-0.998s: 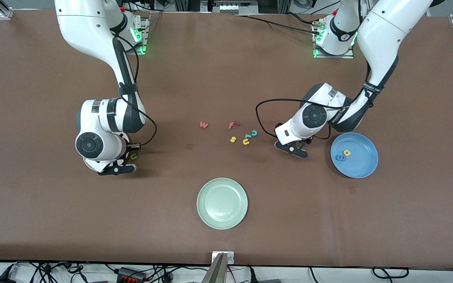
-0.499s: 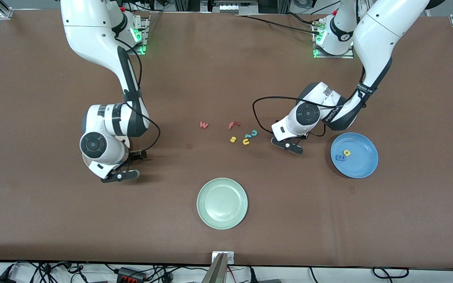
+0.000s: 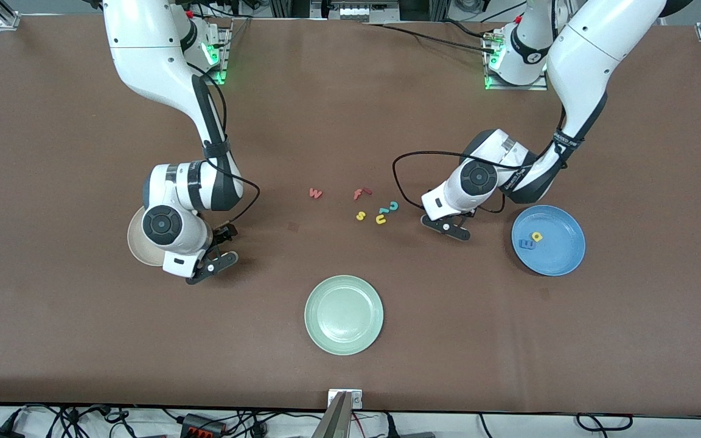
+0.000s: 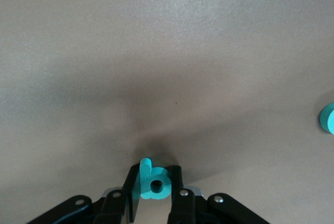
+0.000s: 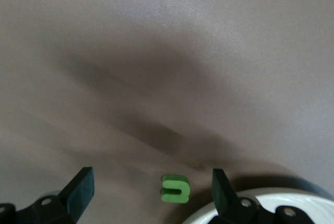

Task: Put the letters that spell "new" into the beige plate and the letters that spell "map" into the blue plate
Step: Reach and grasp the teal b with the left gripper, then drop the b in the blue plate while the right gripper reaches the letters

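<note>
We hold the teal letter [image 4: 154, 185] clenched in the left gripper [image 4: 154, 192]; a thin grip risks dropping it before the blue plate [image 3: 563, 258]. Right gripper [image 5: 151, 187] released, green letter [image 5: 175, 188] beside the beige plate [image 5: 271, 203].

Gripper: I am pinching my left gripper [image 4: 154, 195] shut on a teal letter [image 4: 152, 182].
Letter: it is lying flat between my black fingers [image 4: 177, 205], just above the brown table [image 4: 167, 51].
Edge: another teal piece [image 4: 327, 118] is lying apart.
</note>
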`<state>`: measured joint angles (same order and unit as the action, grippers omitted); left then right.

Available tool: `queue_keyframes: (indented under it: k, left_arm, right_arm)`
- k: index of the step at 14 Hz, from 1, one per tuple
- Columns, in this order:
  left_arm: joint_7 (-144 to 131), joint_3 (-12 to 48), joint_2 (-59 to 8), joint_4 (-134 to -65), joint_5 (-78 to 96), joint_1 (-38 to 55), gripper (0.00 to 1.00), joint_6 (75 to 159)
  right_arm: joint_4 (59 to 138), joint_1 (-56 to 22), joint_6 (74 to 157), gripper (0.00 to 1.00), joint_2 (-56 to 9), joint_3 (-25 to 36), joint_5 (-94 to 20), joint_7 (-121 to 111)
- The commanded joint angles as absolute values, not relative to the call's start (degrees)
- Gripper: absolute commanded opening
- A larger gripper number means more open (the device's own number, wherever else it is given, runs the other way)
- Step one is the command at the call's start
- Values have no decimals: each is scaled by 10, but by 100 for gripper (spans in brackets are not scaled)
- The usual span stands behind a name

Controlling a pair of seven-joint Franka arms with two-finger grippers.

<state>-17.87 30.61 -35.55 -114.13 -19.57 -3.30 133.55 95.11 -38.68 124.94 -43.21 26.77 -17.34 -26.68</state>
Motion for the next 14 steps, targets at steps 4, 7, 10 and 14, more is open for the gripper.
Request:
queue_keyframes:
  k: [4,7,10,14]
  left_arm:
    - [-151,307,-318,-1077,-213,-50,14,1183]
    - [-29,301,-318,-1046,-226,-109,15,1149]
    - [75,302,-331,-1037,-315,-179,16,1154]
    - [79,303,-354,-1040,-338,-222,84,1161]
  right_arm:
    - [940,-430,1251,100,-435,263,-186,-280]
    - [940,-472,1251,100,-433,263,-207,-190]
    - [944,-532,1254,100,-433,264,-207,-46]
    - [947,-583,1245,100,-429,265,-201,-109]
